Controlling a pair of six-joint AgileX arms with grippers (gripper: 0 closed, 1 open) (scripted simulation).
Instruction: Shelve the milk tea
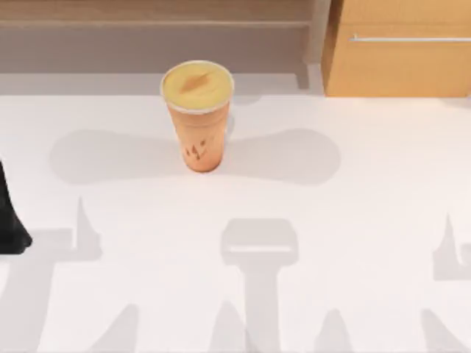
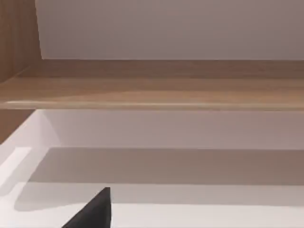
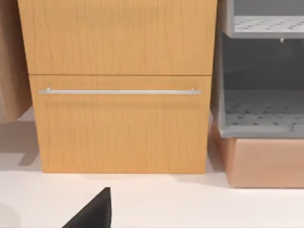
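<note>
**While the Cup Is Standing Free: Handling Notes for the Milk Tea**

While both arms are sitting back from the work area, the milk tea (image 1: pixel 197 118) is standing upright on the white worktop (image 1: pixel 353 220), in the upper middle of the top view, just in front of the open shelf (image 1: pixel 154 33) running along the upper left of the frame. Nothing is touching it.

Handling judgement: the cup is likely light to moderate in weight, with thin walls that are probably yielding under a hard squeeze. Its taper is working against a low grip, since the narrow base could be slipping downward through the fingers. Taking hold on the side wall, at mid-height or slightly above and below the whitish rim, appears safest. No lid is closing the top, so the contents are visible; tilting is best avoided.

Containers: the shelf bay in the left wrist view (image 2: pixel 156 95) is showing nothing inside. The wooden drawer unit (image 1: pixel 401 59) at the upper right is staying shut behind its metal handle (image 3: pixel 118 91).

A dark part of the left arm (image 1: pixel 11 220) is resting at the left edge. Finger state for either gripper: cannot tell.
</note>
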